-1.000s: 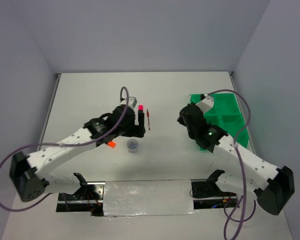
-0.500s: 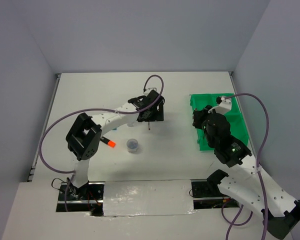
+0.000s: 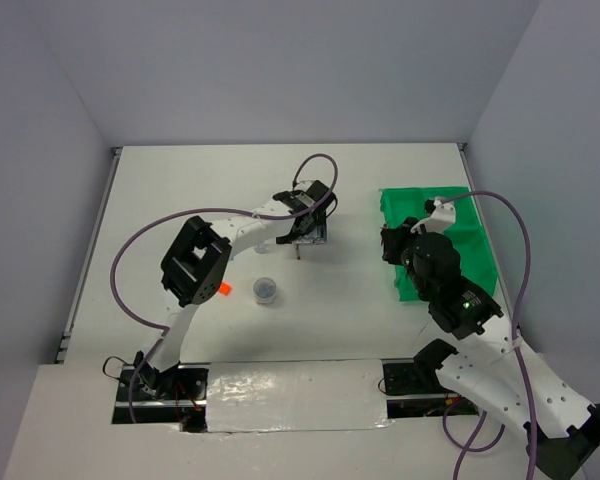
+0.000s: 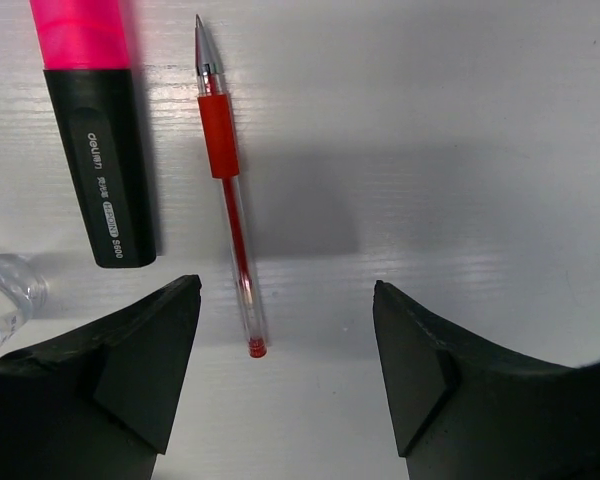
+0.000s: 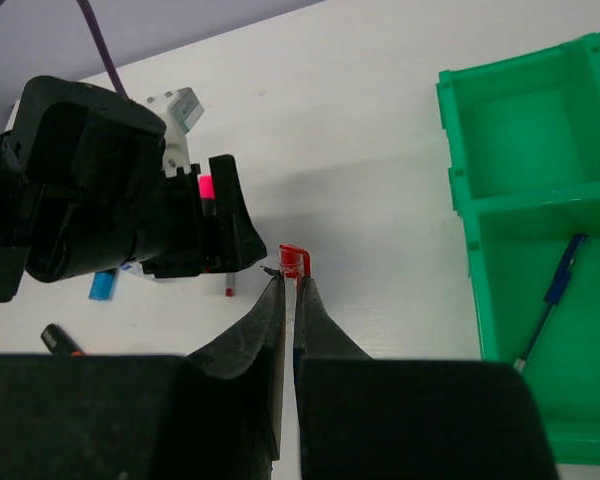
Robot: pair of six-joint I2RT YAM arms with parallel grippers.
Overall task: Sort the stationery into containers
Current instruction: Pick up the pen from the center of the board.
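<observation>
Jaws on left gripper apart astride red pen tail on counter, so pick step: needs drop, then close; right gripper jaws together, seemingly on small red bit.

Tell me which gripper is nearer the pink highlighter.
Left. The left gripper hovers just beside the highlighter, jaws open; the right gripper sits off to its right, by the tray.

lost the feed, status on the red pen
Left claw open, straddling red pen on table, not gripped. Right claw shut on small red piece. Pink highlighter close beside pen.
</observation>
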